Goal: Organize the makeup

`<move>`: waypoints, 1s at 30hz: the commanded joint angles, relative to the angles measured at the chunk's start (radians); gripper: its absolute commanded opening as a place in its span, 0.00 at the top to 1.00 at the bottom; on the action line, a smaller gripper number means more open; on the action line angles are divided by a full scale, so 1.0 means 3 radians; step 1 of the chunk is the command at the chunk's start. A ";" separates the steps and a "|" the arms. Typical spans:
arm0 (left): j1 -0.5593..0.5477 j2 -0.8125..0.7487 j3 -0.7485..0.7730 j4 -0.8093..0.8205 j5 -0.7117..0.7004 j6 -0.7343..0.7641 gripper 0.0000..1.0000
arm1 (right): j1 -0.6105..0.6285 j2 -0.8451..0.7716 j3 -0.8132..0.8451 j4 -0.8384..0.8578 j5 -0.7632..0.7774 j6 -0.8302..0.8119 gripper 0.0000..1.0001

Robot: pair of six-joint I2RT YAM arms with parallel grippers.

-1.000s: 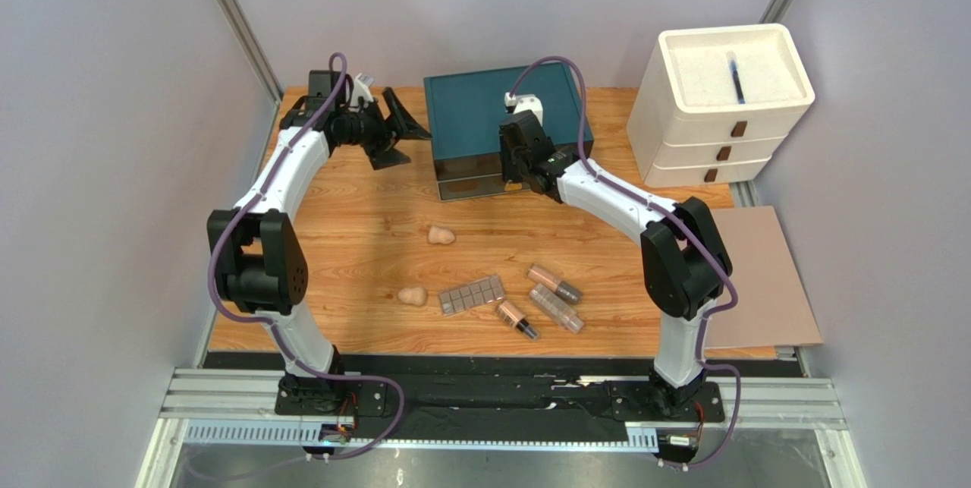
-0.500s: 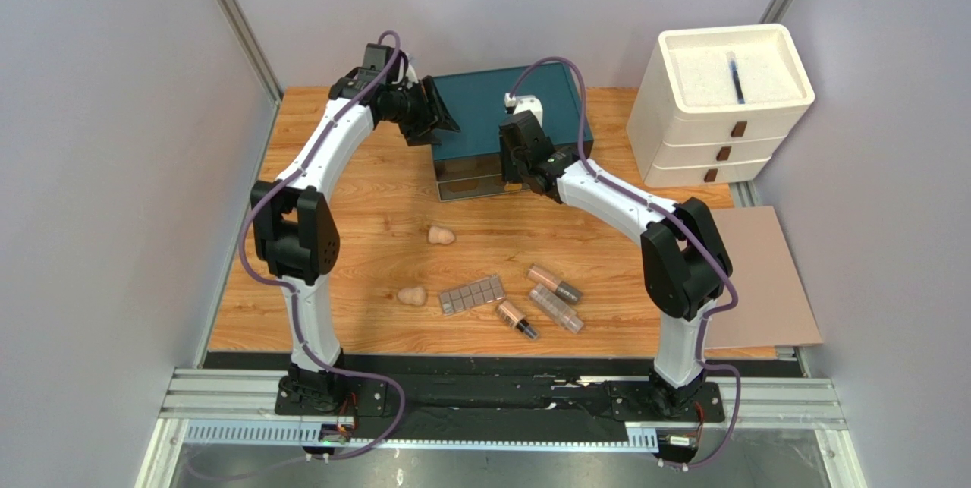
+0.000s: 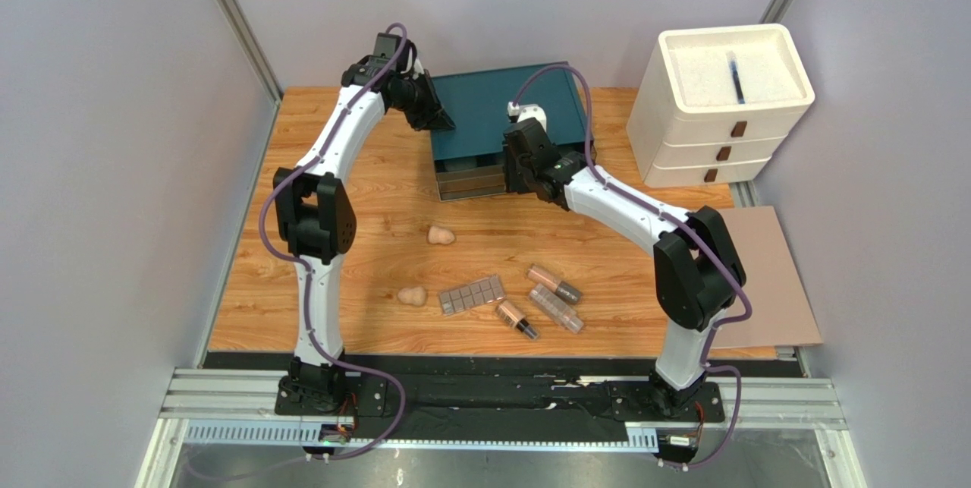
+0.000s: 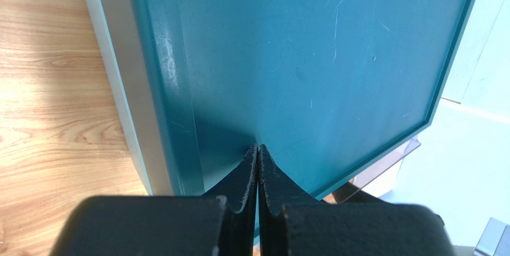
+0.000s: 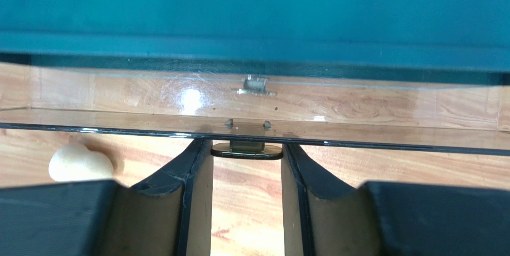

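The makeup lies loose on the wooden table: two beige sponges (image 3: 440, 236) (image 3: 413, 297), a gridded palette (image 3: 472, 295), two dark-capped tubes (image 3: 554, 283) (image 3: 556, 309) (image 3: 517, 320) and a clear one. My left gripper (image 3: 431, 112) (image 4: 258, 147) is shut on nothing, its tips resting on the top of the teal drawer box (image 3: 502, 101) (image 4: 311, 59) near its left edge. My right gripper (image 3: 510, 175) (image 5: 246, 144) sits at the box's clear drawer front (image 5: 359, 106), its fingers closed against both sides of the small dark drawer handle (image 5: 246, 150). One sponge (image 5: 78, 161) shows beside the right gripper's left finger.
A white drawer unit (image 3: 718, 101) stands at the back right, right of the teal box. A brown board (image 3: 764, 272) lies over the table's right edge. Grey walls close in the left, back and right sides.
My left arm swung right from the table's back left onto the teal box, and its gripper went from open to shut. The right gripper stayed at the drawer handle, shifting only slightly.
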 commanded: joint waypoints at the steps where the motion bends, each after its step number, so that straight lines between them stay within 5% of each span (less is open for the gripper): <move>1: -0.0006 0.0245 0.0024 -0.0464 -0.0269 0.0046 1.00 | 0.0027 -0.0170 -0.0144 -0.0412 -0.0162 0.0092 1.00; 15: -0.0006 0.0189 -0.0099 -0.0444 -0.0228 0.0071 0.99 | 0.0227 -0.0574 -0.0625 -0.0473 -0.0310 0.0204 0.99; 16: -0.0006 0.0164 -0.0099 -0.0439 -0.0218 0.0076 0.99 | 0.0227 -0.0569 -0.0610 -0.0488 -0.0325 0.0194 0.93; 17: -0.0006 0.0143 -0.0099 -0.0424 -0.0212 0.0097 0.98 | 0.0232 -0.0585 -0.0599 -0.0519 -0.0330 0.0199 0.68; 18: -0.0006 0.0123 -0.0094 -0.0418 -0.0212 0.0107 0.97 | 0.0232 -0.0605 -0.0594 -0.0529 -0.0340 0.0199 0.54; 20: -0.0006 0.0031 -0.0089 -0.0418 -0.0217 0.0153 0.94 | 0.0237 -0.0686 -0.0614 -0.0540 -0.0295 0.0204 0.37; 30: -0.0016 -0.0679 -0.0150 -0.0178 -0.0049 0.0286 0.89 | 0.0421 -0.1555 -0.0900 -0.0892 -0.0095 0.0087 0.21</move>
